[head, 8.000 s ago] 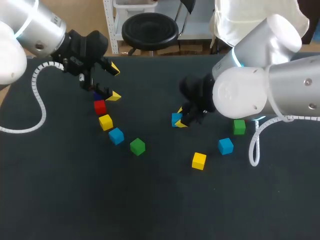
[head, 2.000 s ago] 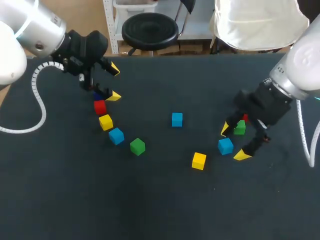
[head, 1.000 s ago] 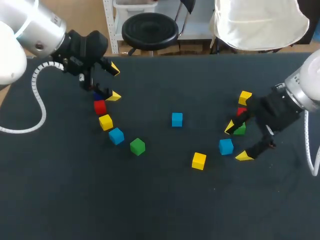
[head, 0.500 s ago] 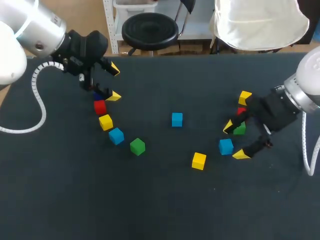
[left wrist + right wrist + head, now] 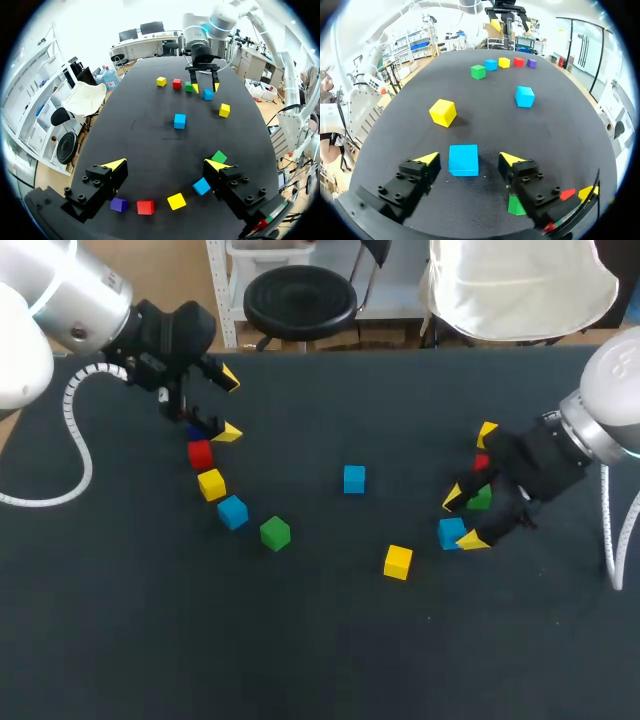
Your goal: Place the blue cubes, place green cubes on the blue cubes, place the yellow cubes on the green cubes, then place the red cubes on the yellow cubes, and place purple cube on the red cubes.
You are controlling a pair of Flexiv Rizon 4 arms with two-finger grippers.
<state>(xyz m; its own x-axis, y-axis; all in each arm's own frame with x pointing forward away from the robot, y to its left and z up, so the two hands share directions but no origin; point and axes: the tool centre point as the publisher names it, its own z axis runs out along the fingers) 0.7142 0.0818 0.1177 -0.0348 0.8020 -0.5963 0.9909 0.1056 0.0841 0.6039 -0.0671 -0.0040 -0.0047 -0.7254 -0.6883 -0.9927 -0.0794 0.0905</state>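
My right gripper (image 5: 462, 519) is low over a blue cube (image 5: 451, 532). In the right wrist view this blue cube (image 5: 464, 160) lies between the fingers, with a small gap on each side, so the gripper (image 5: 469, 159) is open. Just behind it are a green cube (image 5: 479, 499), a red cube (image 5: 482, 462) and a yellow cube (image 5: 488, 433). A second blue cube (image 5: 354, 479) sits mid-table and a yellow cube (image 5: 398, 561) lies nearer the front. My left gripper (image 5: 229, 405) hangs open and empty at the back left above a purple cube (image 5: 119, 204).
A curved row on the left runs from a red cube (image 5: 200, 454) through a yellow cube (image 5: 211, 484) and a blue cube (image 5: 232, 511) to a green cube (image 5: 275, 532). The dark table (image 5: 300, 640) has bare room across its front half.
My right gripper has shifted right towards the blue cube, and its fingers have narrowed around it. The left arm and all the cubes have stayed put.
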